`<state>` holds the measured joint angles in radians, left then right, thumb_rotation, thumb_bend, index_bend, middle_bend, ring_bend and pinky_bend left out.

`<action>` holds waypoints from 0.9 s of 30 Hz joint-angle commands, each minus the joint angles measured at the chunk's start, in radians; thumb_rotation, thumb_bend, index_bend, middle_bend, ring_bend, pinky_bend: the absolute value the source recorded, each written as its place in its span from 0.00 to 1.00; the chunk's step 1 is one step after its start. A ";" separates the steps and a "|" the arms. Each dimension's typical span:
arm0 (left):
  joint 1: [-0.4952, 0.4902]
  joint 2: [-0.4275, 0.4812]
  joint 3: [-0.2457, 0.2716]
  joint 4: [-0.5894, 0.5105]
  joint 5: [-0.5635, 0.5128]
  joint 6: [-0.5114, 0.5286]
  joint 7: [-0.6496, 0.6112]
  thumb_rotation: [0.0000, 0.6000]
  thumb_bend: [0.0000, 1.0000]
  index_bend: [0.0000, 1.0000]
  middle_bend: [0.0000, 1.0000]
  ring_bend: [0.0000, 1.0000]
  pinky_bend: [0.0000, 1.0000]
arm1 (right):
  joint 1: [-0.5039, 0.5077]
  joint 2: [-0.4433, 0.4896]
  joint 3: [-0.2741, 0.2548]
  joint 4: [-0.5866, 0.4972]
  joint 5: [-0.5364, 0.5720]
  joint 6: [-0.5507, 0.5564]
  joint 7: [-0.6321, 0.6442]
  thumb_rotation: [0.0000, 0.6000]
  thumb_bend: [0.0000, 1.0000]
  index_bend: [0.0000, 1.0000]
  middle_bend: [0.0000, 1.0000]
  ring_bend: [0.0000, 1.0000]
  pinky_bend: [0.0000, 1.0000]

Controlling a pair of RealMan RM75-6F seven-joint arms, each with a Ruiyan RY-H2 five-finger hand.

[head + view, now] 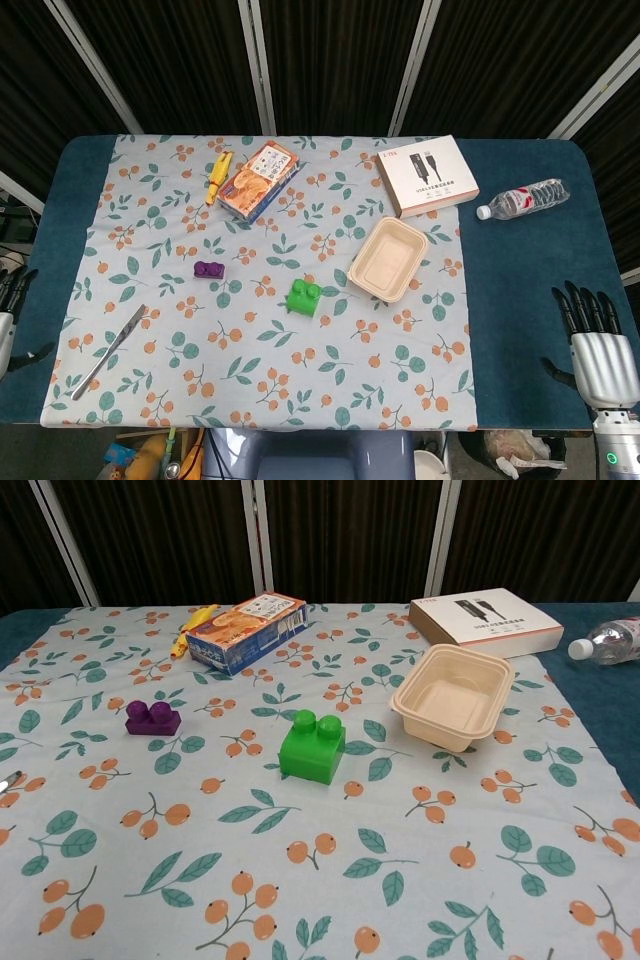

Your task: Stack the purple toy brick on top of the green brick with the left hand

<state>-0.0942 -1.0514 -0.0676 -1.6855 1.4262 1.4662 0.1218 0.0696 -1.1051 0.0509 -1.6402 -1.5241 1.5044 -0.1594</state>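
left hand: seen only at the left edge of the head view, well left of the green brick and off the floral cloth; mostly cropped, nothing seen held; finger spread cannot be told.
right hand: seen at the lower right of the head view, far right of the green brick, over the blue table edge; fingers extended and apart, nothing held.
purple toy brick: lying on the cloth, studs up, left of the green brick and slightly farther back; well apart from it, touched by nothing.
green brick: standing near the cloth's middle, studs up, top bare.
beige tray: set right of the green brick and a little behind; near, not touching.
snack box: lying behind the green brick, to the left.
yellow toy: placed just left of the snack box, behind and left of the green brick.
cable box: white, placed behind and right of the green brick, beyond the tray.
water bottle: lying on its side on the blue table, far right of the green brick.
knife: lying in front and far left of the green brick, near the cloth's left edge.
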 commanded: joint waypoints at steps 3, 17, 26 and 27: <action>-0.005 -0.004 -0.001 0.003 -0.004 -0.008 0.005 1.00 0.13 0.05 0.06 0.00 0.05 | 0.001 -0.002 0.000 -0.001 0.000 -0.002 -0.004 1.00 0.15 0.00 0.02 0.02 0.00; -0.056 -0.046 -0.065 0.024 -0.076 -0.038 0.051 1.00 0.22 0.27 0.28 0.01 0.05 | -0.008 0.003 -0.006 0.001 -0.001 0.000 -0.009 1.00 0.15 0.00 0.02 0.02 0.00; -0.150 -0.081 -0.144 -0.061 -0.203 -0.105 0.211 1.00 0.23 0.27 0.27 0.01 0.05 | -0.017 0.007 -0.009 0.016 0.005 0.003 0.014 1.00 0.15 0.00 0.02 0.02 0.00; -0.163 -0.087 -0.151 -0.070 -0.222 -0.114 0.234 1.00 0.23 0.28 0.27 0.01 0.05 | -0.017 0.008 -0.010 0.017 0.006 0.000 0.014 1.00 0.15 0.00 0.02 0.02 0.00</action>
<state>-0.2323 -1.1253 -0.2001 -1.7350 1.2350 1.3715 0.3231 0.0525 -1.0978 0.0417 -1.6239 -1.5188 1.5059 -0.1456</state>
